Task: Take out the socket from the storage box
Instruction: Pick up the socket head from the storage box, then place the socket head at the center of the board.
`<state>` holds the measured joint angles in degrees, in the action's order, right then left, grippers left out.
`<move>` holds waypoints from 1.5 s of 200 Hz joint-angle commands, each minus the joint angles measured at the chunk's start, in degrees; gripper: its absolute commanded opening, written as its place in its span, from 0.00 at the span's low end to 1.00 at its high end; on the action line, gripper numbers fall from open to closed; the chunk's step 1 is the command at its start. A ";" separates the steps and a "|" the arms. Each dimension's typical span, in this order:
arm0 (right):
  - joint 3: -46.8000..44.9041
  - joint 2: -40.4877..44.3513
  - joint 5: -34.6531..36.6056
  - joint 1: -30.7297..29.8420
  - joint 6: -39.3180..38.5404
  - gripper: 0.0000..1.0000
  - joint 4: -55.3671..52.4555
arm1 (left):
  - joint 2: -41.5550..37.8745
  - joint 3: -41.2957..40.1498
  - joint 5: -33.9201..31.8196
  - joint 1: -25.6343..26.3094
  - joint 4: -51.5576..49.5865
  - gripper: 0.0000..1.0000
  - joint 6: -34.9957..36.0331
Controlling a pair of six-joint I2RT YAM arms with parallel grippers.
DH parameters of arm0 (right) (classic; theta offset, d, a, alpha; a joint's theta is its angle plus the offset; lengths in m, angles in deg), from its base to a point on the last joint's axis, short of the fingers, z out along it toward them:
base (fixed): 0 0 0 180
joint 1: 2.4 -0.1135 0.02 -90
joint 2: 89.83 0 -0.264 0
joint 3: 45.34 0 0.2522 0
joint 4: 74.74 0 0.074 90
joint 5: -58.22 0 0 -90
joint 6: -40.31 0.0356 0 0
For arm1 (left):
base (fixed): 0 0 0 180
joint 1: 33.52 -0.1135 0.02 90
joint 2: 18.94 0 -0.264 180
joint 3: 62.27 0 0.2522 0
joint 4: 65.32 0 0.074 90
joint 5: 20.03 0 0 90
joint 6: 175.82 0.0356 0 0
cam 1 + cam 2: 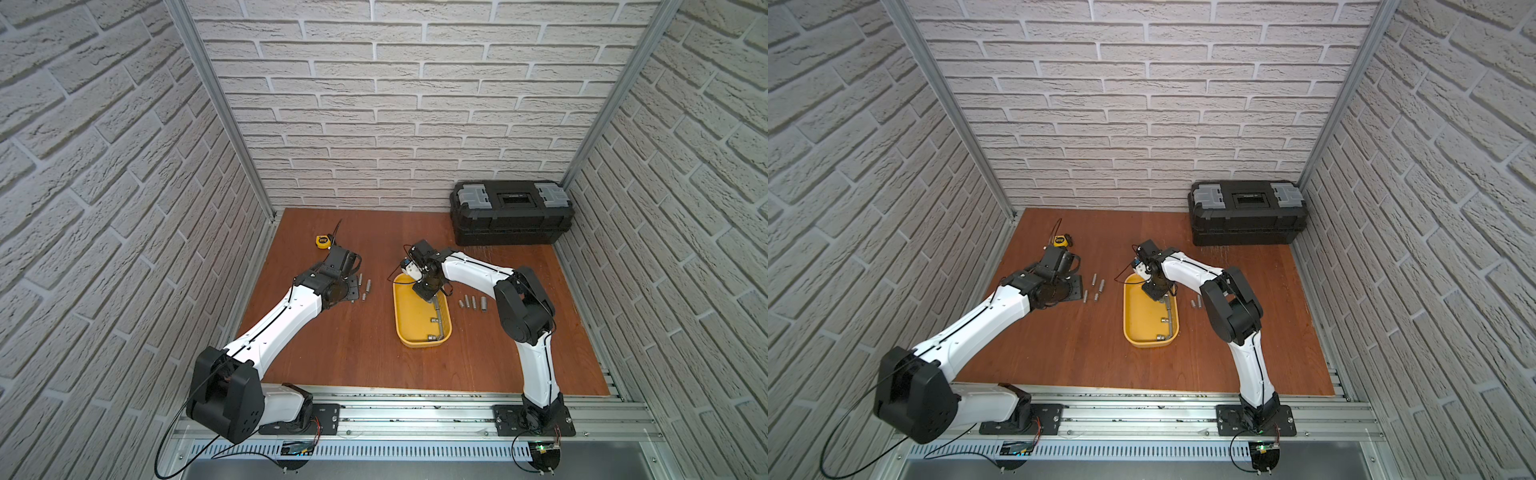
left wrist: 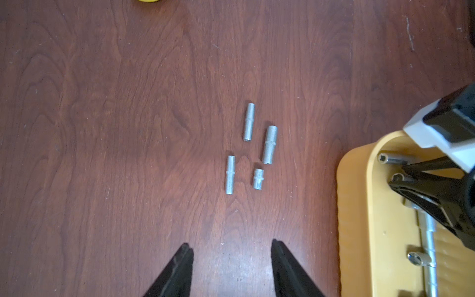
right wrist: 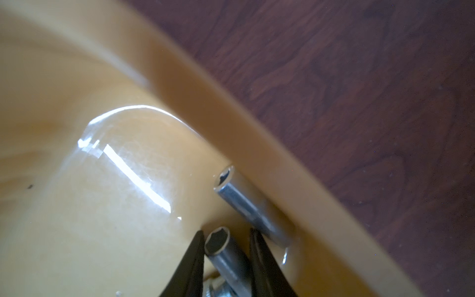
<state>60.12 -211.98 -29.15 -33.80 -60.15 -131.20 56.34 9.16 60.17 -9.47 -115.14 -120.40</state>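
Right claw (image 3: pixel 226 231) is down inside the storage box (image 1: pixel 409 328), at the middle of the box's far end. Its jaws are pulled in narrow with one socket (image 3: pixel 227 253) sitting right between them. One finger looks like it's against the metal and the other is super close, so I honestly can't tell if it's properly pinching or just straddling it. That socket has its hex opening facing the wrist cam, and a second socket (image 3: pixel 246 203) lies just beside it along the box wall. Along the box's right wall, in a top view, there are a couple of short sockets (image 1: pixel 434 321) and a long metal bar (image 1: pixel 442 316).

Box sits about mid desk (image 1: pixel 353 357), a bit toward the right edge. Left claw (image 2: pixel 230 244) hangs over bare wood, jaws wide, nothing in them, with four loose sockets (image 2: pixel 248 122) just ahead of it. Another row of four (image 1: pixel 471 302) lies right of the box. Black toolbox (image 1: pixel 513 216) is in the far right corner, yellow tape measure (image 1: pixel 323 241) toward the far left.
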 commanded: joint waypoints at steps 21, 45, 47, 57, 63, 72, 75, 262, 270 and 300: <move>-2.04 -0.55 -3.27 -0.18 0.17 0.24 -1.44 | -0.80 -0.72 -0.22 -0.35 0.55 0.53 -0.42; -2.08 -0.42 -4.22 -0.18 1.02 0.20 -1.36 | -0.67 -0.63 -0.14 -0.39 0.64 0.53 -0.37; -2.06 -0.41 -4.35 -0.16 1.11 0.19 -1.36 | -0.67 -0.63 -0.13 -0.38 0.63 0.53 -0.39; -2.10 -0.37 -4.93 -0.16 1.36 0.18 -1.11 | -0.67 -0.46 -0.13 -0.36 0.63 0.53 -0.39; -2.12 -0.29 -5.24 -0.16 1.63 0.17 -0.95 | -0.60 -0.39 -0.01 -0.33 0.66 0.53 -0.35; -1.96 -0.10 -5.74 -0.20 1.99 0.16 -0.82 | -0.55 -0.28 -0.04 -0.34 0.63 0.53 -0.25; -1.93 -0.03 -5.91 -0.16 2.13 0.16 -0.80 | -0.51 -0.28 -0.04 -0.40 0.62 0.53 -0.24; -7.02 20.72 -9.09 13.18 16.14 0.10 2.81 | 1.05 -0.01 0.87 -0.32 1.16 0.53 -1.24; -7.82 20.98 -8.83 14.44 16.47 0.10 2.80 | 1.15 -0.02 0.92 -0.32 1.33 0.53 -1.20; -8.85 19.22 -6.37 19.01 17.76 0.09 2.11 | 1.40 -0.10 1.12 -0.32 1.51 0.53 -1.14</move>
<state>51.64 -192.73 -37.15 -17.16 -44.59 -129.30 57.17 9.18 61.04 -9.47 -115.03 -120.67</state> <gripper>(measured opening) 0.188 0.532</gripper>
